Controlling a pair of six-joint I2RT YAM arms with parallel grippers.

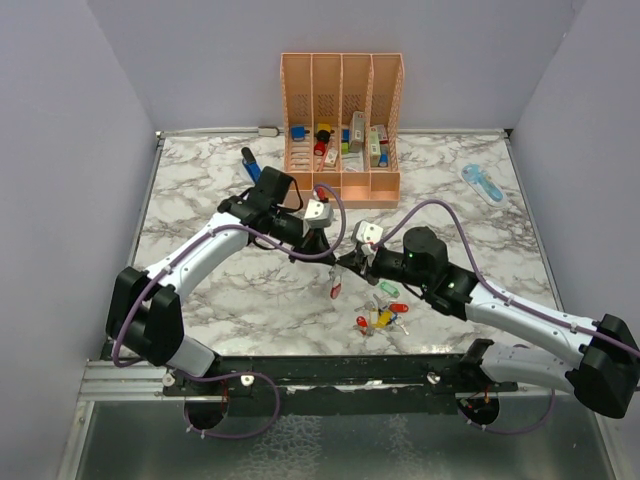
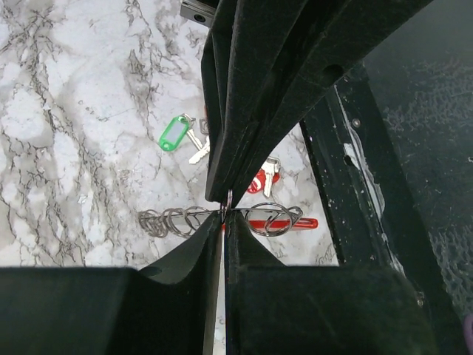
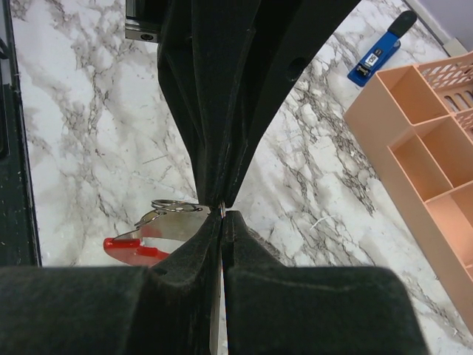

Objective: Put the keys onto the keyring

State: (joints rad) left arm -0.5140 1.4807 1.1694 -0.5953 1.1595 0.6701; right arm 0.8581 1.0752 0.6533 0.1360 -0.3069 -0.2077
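Observation:
The keyring (image 2: 284, 220), silver with a red side, hangs in the air between my two grippers; it also shows in the top view (image 1: 333, 288) and the right wrist view (image 3: 151, 238). My left gripper (image 2: 224, 216) is shut on its thin wire, which carries several loops. My right gripper (image 3: 223, 214) meets it tip to tip and is shut on a small metal ring (image 3: 223, 210). In the top view the left gripper (image 1: 328, 250) and right gripper (image 1: 348, 260) touch above mid-table. The loose keys (image 1: 380, 318) lie below, among them a green one (image 2: 175, 134) and a red one (image 2: 262, 180).
A peach organiser (image 1: 343, 130) with coloured blocky items stands at the back. A dark blue stick tool (image 1: 250, 163) lies left of it, a pale blue flat tool (image 1: 483, 183) to the right. The black front rail (image 1: 330, 368) runs along the near edge.

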